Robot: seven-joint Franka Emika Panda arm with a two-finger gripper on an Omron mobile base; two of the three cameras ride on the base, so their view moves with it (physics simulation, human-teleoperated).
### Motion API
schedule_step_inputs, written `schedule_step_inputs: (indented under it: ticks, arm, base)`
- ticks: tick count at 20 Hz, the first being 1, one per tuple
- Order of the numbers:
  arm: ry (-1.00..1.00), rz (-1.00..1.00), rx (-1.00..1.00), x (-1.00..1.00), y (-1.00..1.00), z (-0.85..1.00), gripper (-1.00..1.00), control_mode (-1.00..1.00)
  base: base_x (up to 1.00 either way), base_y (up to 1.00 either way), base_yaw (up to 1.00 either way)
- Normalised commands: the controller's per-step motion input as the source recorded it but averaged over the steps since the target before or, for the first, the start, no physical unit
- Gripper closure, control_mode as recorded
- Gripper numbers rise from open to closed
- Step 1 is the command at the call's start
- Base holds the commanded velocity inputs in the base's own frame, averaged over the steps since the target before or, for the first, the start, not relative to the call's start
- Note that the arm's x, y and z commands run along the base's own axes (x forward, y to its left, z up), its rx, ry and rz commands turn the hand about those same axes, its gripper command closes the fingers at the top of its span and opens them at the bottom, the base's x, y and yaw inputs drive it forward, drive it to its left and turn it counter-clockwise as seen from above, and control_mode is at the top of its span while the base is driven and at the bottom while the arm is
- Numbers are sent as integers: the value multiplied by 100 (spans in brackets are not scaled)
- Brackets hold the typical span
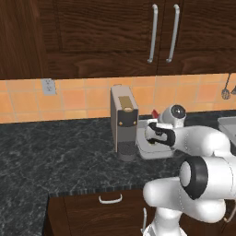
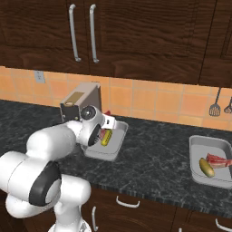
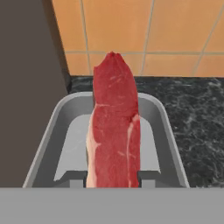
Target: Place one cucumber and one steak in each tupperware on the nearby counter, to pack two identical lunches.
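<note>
Between pincer (image 3: 112,181) tips: steak (image 3: 114,127) clamped, hanging over near grey tupperware (image 3: 48,131). Inside it, cucumber (image 2: 105,138) lying beside pincer. Left of tray, dark appliance (image 1: 123,120) against tiled wall. Farther right on dark surface (image 2: 154,158): second tupperware (image 2: 195,156) with cucumber and steak.
</note>
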Motion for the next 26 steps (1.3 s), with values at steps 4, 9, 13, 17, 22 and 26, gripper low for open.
schedule_step_inputs:
  ticks: [4, 9, 13, 17, 22, 26]
  arm:
    - [1, 0, 0, 45, -52, -59, 100, -100]
    - [0, 0, 0, 31, -3, -24, -100, -100]
    - [1, 0, 0, 21, -8, 0, -100, -100]
    - [3, 0, 1, 20, -22, 6, -100, -100]
    - [3, -7, 1, -50, 0, 90, -100, -100]
    - [-27, -5, 0, -100, -1, 100, -100, -100]
  base:
    - [0, 0, 0]
    - [0, 0, 0]
    - [0, 0, 0]
    - [0, 0, 0]
    - [0, 0, 0]
    - [0, 0, 0]
